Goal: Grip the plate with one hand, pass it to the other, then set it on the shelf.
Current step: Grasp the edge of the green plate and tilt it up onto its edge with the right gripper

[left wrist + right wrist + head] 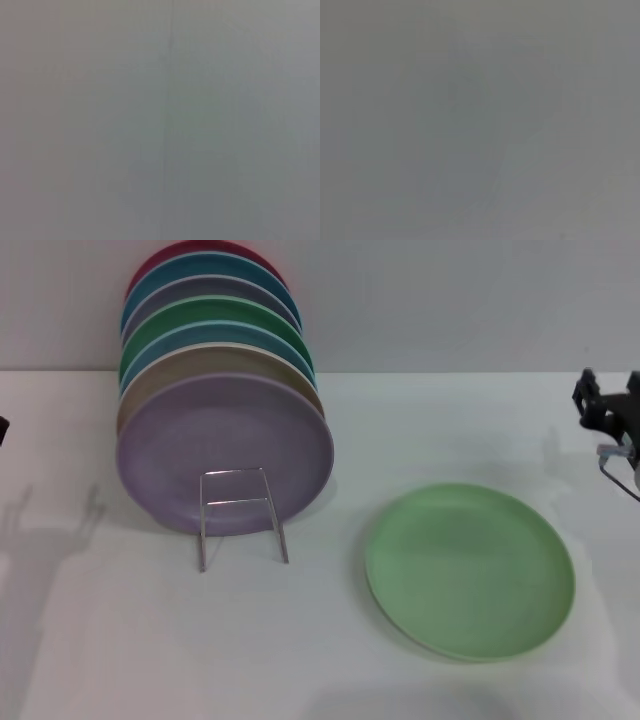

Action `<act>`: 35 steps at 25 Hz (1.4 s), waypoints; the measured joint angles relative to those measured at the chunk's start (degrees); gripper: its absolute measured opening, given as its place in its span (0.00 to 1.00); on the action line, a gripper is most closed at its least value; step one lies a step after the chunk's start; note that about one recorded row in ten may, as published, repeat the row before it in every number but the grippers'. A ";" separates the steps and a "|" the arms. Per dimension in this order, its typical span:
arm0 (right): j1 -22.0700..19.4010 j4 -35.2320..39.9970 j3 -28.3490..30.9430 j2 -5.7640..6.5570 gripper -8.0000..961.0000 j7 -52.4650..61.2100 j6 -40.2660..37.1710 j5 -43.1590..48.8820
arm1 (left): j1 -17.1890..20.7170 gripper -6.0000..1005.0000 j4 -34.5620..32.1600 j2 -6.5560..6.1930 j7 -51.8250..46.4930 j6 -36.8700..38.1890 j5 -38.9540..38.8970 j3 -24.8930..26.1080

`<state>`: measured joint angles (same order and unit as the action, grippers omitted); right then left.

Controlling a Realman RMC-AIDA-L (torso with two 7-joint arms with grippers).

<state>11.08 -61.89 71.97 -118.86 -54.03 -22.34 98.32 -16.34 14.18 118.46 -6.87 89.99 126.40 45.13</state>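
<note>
Right tool [610, 405] hangs at the head view's edge, well right of the plate [470, 570] and touching nothing; it is part open. That plate lies flat on the counter [300, 660], right of the shelf [240, 515]. Both wrist views show only grey.

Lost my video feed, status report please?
Right claw at table's right edge, clear of plate; left claw barely in view. Mint-green plate flat on table, untouched. Wire rack nearly full, lavender plate frontmost.
</note>
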 joint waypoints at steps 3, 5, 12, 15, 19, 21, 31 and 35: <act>-2.64 -4.66 6.48 0.17 0.57 -1.75 13.52 0.79 | -0.76 0.83 -0.06 0.06 0.13 -0.31 -0.02 -0.02; -3.27 -6.17 11.45 0.29 0.57 -1.87 23.08 2.57 | -1.09 0.83 -0.06 0.15 0.14 -0.46 -0.15 0.01; 1.27 -8.11 34.48 0.37 0.57 -0.57 56.35 15.99 | -2.18 0.83 0.68 0.46 0.16 -0.68 -0.29 0.04; 4.59 -9.35 42.43 0.44 0.57 1.72 68.70 23.24 | -2.36 0.83 1.26 0.54 -0.02 -0.70 -0.31 -0.14; 8.26 -11.04 47.83 0.62 0.57 5.67 80.56 30.13 | -2.42 0.83 1.37 0.57 -0.33 -0.72 -0.18 -0.57; 9.03 -12.78 48.53 0.69 0.57 8.48 85.27 32.42 | -2.45 0.83 1.42 0.62 -0.34 -0.80 -0.01 -0.67; 12.22 -15.72 48.92 1.69 0.57 21.96 101.87 41.20 | -2.44 0.83 1.47 0.59 -0.40 -0.47 0.16 -1.01; 12.82 -15.43 49.06 1.89 0.57 25.81 105.01 42.60 | -2.35 0.83 1.47 0.48 -0.41 -0.47 0.17 -1.02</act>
<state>23.90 -77.32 121.03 -116.97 -28.23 82.67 140.92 -18.69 15.65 118.94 -7.29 89.51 126.57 44.11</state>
